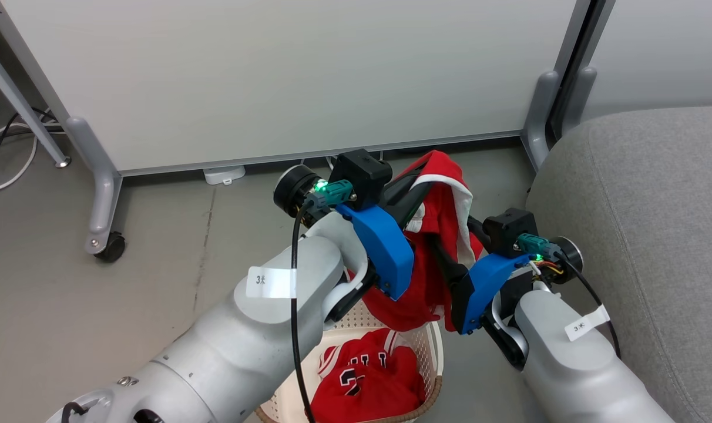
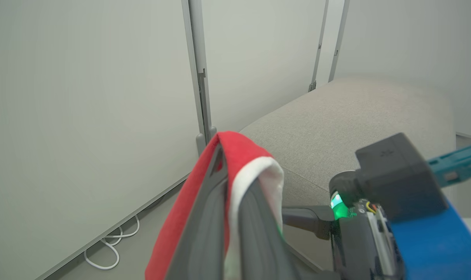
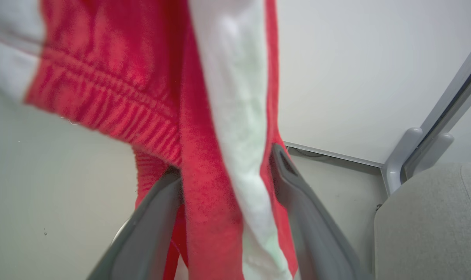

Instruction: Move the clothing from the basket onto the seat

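Note:
A red garment with white stripes [image 1: 444,200] hangs above the basket [image 1: 435,352], draped over my left gripper [image 1: 420,179]. In the left wrist view this gripper [image 2: 235,182] is shut on the red and white cloth [image 2: 239,151]. My right gripper [image 1: 450,230] reaches in from the right. Its fingers [image 3: 297,194] stand open on either side of the hanging cloth [image 3: 216,116]. Another red jersey [image 1: 368,382] with white-edged black lettering lies in the cream basket. The grey seat [image 1: 644,205] is at the right, also seen as the seat [image 2: 356,116] behind the left fingers.
White partition panels [image 1: 274,76] on grey legs stand close behind, one leg with a caster [image 1: 110,247], another leg [image 1: 538,117] next to the seat's corner. White cables [image 1: 9,170] lie on the grey floor at far left.

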Controlling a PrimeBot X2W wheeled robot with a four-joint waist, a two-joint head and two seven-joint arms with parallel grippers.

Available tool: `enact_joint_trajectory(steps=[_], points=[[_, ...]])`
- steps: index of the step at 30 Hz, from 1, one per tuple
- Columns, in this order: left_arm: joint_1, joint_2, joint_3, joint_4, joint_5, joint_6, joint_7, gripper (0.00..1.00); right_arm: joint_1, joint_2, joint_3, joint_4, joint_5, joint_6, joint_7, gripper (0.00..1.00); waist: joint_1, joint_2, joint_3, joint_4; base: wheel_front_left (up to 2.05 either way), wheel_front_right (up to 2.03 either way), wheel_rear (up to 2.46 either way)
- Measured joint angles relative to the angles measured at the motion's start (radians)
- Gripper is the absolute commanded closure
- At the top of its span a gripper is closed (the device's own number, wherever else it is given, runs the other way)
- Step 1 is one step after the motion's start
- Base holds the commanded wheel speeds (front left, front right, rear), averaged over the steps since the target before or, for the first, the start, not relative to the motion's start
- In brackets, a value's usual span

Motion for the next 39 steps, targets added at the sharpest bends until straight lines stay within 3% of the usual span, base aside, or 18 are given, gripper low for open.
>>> enact_joint_trajectory(steps=[1, 22, 23, 25, 26, 27, 39], points=[[0.0, 0.0, -0.003, 0.0, -0.002, 0.0, -0.001, 1.0, -0.003, 0.0, 0.011, 0.006, 0.01, 0.0, 0.0, 1.0, 0.0, 0.0, -0.001, 0.0, 0.0, 0.0, 0.0], [-0.002, 0.0, -0.025, 0.034, -0.026, 0.007, -0.017, 1.0, -0.032, 0.0, 0.088, 0.051, 0.125, 0.0, -0.021, 1.0, -0.0001, 0.0, -0.017, -0.025, 0.0, 0.0, 0.0], [-0.002, 0.0, -0.025, 0.036, -0.027, 0.007, -0.017, 0.9, -0.032, 0.0, 0.089, 0.052, 0.128, 0.0, -0.021, 1.0, -0.0001, -0.0001, -0.018, -0.025, 0.0, 0.0, 0.0], [-0.002, 0.0, -0.026, 0.038, -0.03, 0.007, -0.017, 0.53, -0.032, 0.0, 0.092, 0.054, 0.133, 0.0, -0.022, 1.0, -0.0001, 0.0, -0.019, -0.026, 0.0, 0.0, 0.0], [-0.002, 0.0, -0.026, 0.039, -0.034, 0.007, -0.017, 0.1, -0.032, 0.0, 0.093, 0.055, 0.134, 0.0, -0.022, 1.0, 0.0, -0.0001, -0.019, -0.026, 0.0, 0.0, 0.0], [-0.002, 0.0, -0.026, 0.04, -0.034, 0.007, -0.017, 0.0, -0.032, 0.0, 0.093, 0.056, 0.135, 0.0, -0.022, 1.0, 0.0, 0.0, -0.019, -0.026, 0.0, 0.0, 0.0], [-0.003, 0.0, -0.035, 0.048, -0.049, 0.007, -0.019, 0.0, -0.032, 0.0, 0.09, 0.049, 0.137, 0.0, -0.022, 1.0, -0.0001, 0.0, -0.019, -0.026, 0.0, 0.0, 0.0]])
